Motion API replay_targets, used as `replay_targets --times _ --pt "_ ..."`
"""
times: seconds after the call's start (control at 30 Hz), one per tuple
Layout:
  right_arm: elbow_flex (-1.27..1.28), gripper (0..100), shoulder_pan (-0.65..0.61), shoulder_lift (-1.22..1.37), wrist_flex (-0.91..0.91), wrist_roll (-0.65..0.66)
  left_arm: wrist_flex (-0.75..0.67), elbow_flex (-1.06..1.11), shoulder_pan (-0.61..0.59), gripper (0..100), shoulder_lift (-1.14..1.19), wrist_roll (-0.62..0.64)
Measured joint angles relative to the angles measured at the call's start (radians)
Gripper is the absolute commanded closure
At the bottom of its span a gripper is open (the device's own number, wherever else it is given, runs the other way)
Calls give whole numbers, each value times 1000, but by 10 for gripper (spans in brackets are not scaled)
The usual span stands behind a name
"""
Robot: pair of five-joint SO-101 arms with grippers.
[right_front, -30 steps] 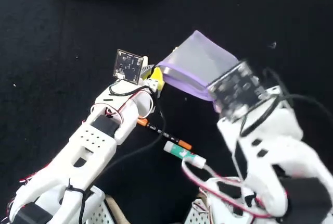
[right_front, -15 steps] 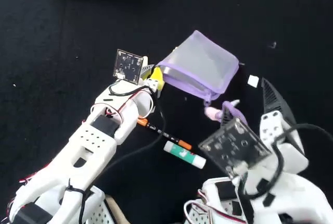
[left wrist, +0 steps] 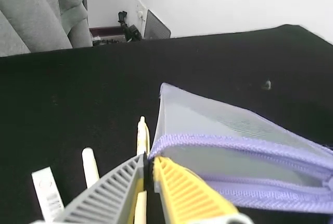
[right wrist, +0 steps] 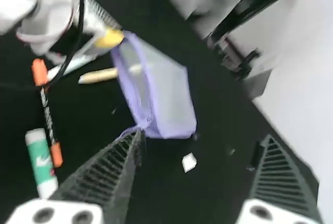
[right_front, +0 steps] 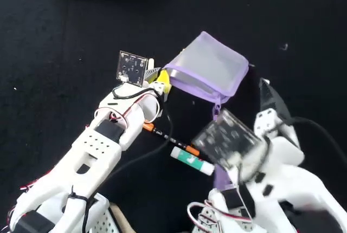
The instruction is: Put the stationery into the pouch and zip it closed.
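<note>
Counter (right_front: 65,38): black cloth top, everything but the pouch sits on it.
Left gripper (left wrist: 150,162): jaws pinched together on the left end of the pouch's zip edge, one grey and one yellow.
Yellow pencil (left wrist: 141,130): lying on the counter right by that gripper, just beside the pouch's left side. There's a white stick (left wrist: 89,164) next to it, can't tell what it is.
Pen (right_front: 171,138): black with orange ends, out on the counter in front of the pouch, one end tucked against the left arm.
Glue stick (right_front: 191,160): white and green, just beside the pen's right end, also outside the pouch.
Pouch (right_front: 209,68): pale purple and see-through, held up by its left end over mid-counter with the zip side toward the arms. Can't tell how far the zip is open.
Right gripper (right wrist: 203,139): jaws spread wide, nothing in them, hovering over the counter by the pouch's right end.
White scrap (right wrist: 188,162): tiny bit on the counter below those jaws.
</note>
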Motion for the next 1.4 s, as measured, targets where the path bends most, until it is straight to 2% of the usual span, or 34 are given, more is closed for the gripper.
replay_targets --times 0.3,0.6,0.93,1.23,1.4 --pt "101 658 0 0 0 0 189 -46 -5 972 -92 9" --pt "186 658 0 -2 -21 0 213 -46 -48 972 -264 9" --pt "534 658 0 -68 -376 40 384 -198 -48 972 -282 44" --pt "683 658 -2 -74 -655 63 391 -206 -48 972 -282 44" --pt "695 658 -9 29 -733 63 391 -206 -52 972 -282 44"
